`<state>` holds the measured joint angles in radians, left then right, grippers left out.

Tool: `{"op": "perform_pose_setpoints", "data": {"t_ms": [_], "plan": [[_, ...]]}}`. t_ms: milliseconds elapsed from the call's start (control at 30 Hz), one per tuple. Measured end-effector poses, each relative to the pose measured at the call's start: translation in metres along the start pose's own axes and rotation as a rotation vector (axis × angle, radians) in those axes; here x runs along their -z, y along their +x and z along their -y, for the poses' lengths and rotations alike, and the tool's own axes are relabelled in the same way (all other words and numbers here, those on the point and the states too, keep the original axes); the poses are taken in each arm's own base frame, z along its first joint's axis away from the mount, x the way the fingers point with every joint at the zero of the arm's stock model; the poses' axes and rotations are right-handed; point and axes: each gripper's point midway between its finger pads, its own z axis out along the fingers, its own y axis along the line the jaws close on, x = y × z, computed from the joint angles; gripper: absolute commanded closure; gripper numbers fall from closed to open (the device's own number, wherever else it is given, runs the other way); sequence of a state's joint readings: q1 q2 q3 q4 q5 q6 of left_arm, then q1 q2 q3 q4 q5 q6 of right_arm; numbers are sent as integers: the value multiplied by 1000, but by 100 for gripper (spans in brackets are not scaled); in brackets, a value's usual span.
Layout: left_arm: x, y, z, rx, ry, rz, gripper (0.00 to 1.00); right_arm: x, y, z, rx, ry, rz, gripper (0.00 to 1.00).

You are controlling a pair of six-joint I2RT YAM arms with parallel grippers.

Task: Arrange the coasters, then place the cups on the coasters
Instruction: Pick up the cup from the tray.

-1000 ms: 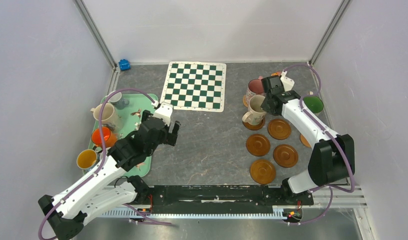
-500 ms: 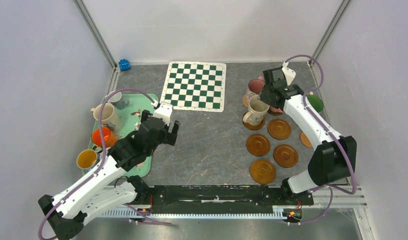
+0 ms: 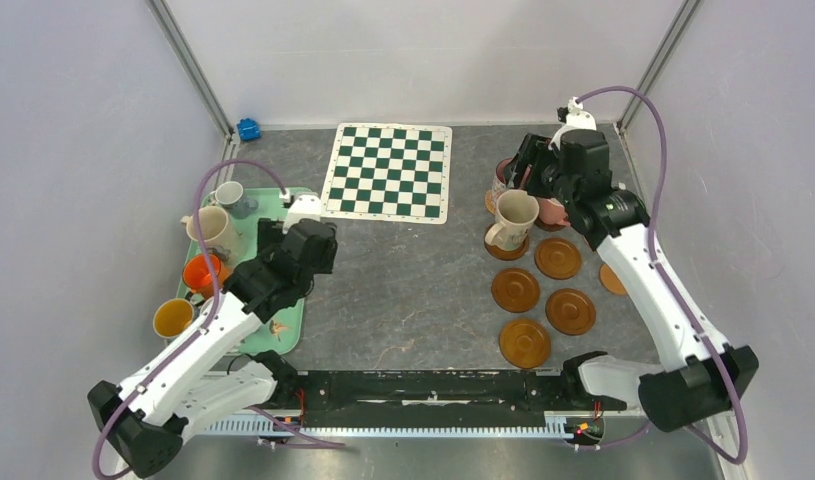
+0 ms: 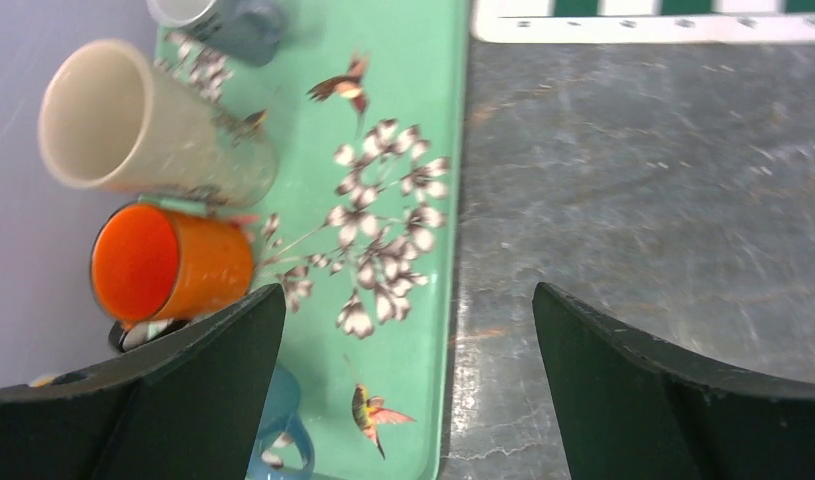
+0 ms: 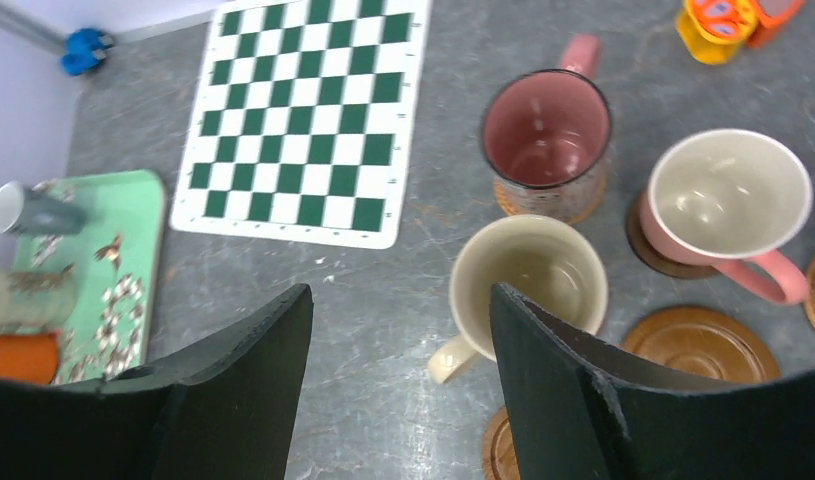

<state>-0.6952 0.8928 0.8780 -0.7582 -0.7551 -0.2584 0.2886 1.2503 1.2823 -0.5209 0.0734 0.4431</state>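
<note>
Progress is judged at about a third: a cream ceramic mug (image 3: 513, 215), a pink-lined patterned mug (image 5: 546, 135) and a pink mug (image 5: 728, 195) are seated on round brown wooden coasters (image 3: 505, 251) at the right of the top view. Five bare coasters (image 3: 558, 257) are laid below them. An orange mug (image 4: 163, 262), a yellow mug (image 3: 173, 318) and a tall cream mug (image 4: 153, 130) are left on the mint-green tray (image 4: 423, 80). The left pincer (image 4: 408, 290) is spread wide and the right pincer (image 5: 401, 290) partly open, both empty.

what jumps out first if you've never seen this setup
The green-and-white chequered mat lies at the far centre. To its right, three cups stand on coasters beside empty brown coasters, the right hand open above them; left, a mint-green tray holds more cups.
</note>
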Motion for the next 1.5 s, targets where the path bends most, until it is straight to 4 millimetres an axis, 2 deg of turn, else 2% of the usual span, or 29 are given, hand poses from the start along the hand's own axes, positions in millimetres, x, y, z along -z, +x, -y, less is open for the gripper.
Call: {"op": "perform_pose_setpoints", "data": {"t_ms": [133,233,333,467,900,1133,1367,1500], "plan": [[-6,7,-36,123,-144,-60,6,21,2,-21,45,-130,29,33],[-9,11,-66,250,-265,-107,14,28,19,-29,70,-193,7,33],[-12,16,-94,378,-387,-148,26,30,38,-29,84,-220,-31,33],[-11,34,-123,520,-544,-200,25,32,48,-27,97,-237,-52,33],[-2,92,-165,747,-836,-322,20,44,44,-34,118,-285,-31,34],[3,103,-175,854,-940,-319,23,44,45,-37,113,-296,-34,35],[17,122,-202,1034,-1106,-323,28,45,49,-41,119,-313,-47,35],[18,129,-213,1078,-1163,-344,33,45,50,-42,124,-317,-49,35]]}}
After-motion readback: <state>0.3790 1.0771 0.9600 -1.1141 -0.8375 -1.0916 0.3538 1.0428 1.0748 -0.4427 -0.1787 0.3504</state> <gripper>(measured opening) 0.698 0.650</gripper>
